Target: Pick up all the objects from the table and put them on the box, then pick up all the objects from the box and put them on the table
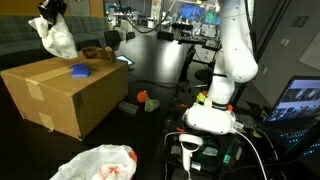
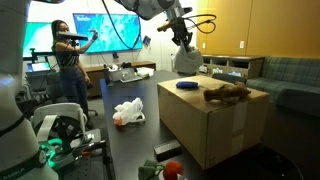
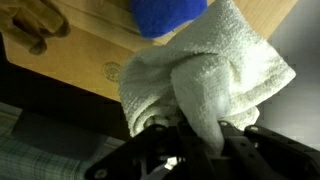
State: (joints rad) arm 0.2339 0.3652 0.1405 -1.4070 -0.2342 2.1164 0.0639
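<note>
Clamping white cloth [image 1: 58, 38] in closed gripper [image 3: 195, 128] over box [image 1: 50, 95]; blue block [image 1: 80, 71], plush [image 2: 228, 93] already up; bag [image 1: 95, 163] at 7 o'clock, maybe red item [image 1: 143, 97], pending.

A dark surface [image 1: 165, 75] [image 2: 135, 140] carries a large cardboard box [image 1: 55, 95] [image 2: 215, 130], left of centre in an exterior view. A crumpled white plastic bag [image 1: 97, 163] [image 2: 128, 113] lies at bottom left. A small red item [image 1: 143, 98] [image 2: 172, 167] and a grey block [image 1: 128, 106] lie near the box's corner.
</note>
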